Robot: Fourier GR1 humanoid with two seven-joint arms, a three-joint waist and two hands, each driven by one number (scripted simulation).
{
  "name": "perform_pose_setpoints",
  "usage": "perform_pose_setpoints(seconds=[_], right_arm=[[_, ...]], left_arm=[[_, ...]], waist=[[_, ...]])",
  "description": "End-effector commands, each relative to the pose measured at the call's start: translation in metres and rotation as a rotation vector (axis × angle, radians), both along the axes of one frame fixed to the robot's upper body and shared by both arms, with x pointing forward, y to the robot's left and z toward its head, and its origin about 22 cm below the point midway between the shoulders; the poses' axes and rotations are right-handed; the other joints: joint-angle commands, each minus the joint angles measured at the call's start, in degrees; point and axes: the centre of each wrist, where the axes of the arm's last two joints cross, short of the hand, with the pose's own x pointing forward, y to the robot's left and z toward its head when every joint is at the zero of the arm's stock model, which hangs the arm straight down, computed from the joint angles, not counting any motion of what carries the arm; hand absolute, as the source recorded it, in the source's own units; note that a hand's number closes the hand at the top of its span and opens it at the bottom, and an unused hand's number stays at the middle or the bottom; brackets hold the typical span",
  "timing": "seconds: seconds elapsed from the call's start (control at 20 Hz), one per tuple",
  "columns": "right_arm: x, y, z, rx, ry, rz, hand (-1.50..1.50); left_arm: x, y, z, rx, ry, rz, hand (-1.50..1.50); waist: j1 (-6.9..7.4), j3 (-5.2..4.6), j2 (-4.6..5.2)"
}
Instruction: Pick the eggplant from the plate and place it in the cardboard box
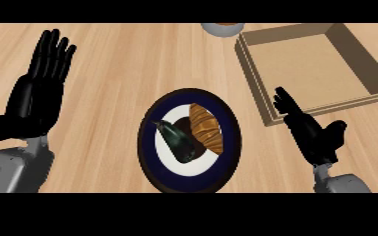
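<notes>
A dark eggplant [177, 139] lies on the white centre of a navy-rimmed plate [151, 122] at the middle of the wooden counter. A brown croissant [205, 128] lies beside it on the same plate, to its right. The cardboard box [255, 75] stands open at the upper right, with nothing inside it. My right hand [311, 134] is open, fingers straight, at the box's near edge, touching neither the eggplant nor the plate. My left hand [37, 95] rests open at the left edge, fingers up.
A grey bowl [222, 28] shows partly at the top edge, just left of the box. Bare wooden counter lies between the plate and the left hand.
</notes>
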Motion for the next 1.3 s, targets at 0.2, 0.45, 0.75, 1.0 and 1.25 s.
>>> perform_pose_setpoints(seconds=[0.2,0.45,0.75,1.0,1.25], right_arm=[[-0.007,0.101,0.024,-0.256,0.029,0.143,-1.50],[-0.003,0.059,0.034,-0.818,-0.233,0.220,-1.50],[-0.014,0.126,0.066,-1.152,-0.465,0.310,-1.50],[-0.043,0.184,0.127,-1.286,-0.446,0.347,-1.50],[-0.062,0.236,0.160,-1.295,-0.259,0.516,-1.50]], left_arm=[[-0.002,-0.026,-0.031,0.249,0.208,-0.144,0.00],[-0.010,-0.035,-0.051,0.264,0.310,-0.207,0.00],[-0.011,-0.053,-0.049,0.268,0.328,-0.248,0.00],[-0.011,-0.065,-0.061,0.259,0.352,-0.218,0.00],[0.002,-0.058,-0.061,0.286,0.336,-0.210,0.00]], waist=[[1.05,0.69,1.98],[0.69,-0.09,1.17],[0.93,0.56,0.63],[-0.03,0.68,0.83],[0.04,0.73,1.49]])
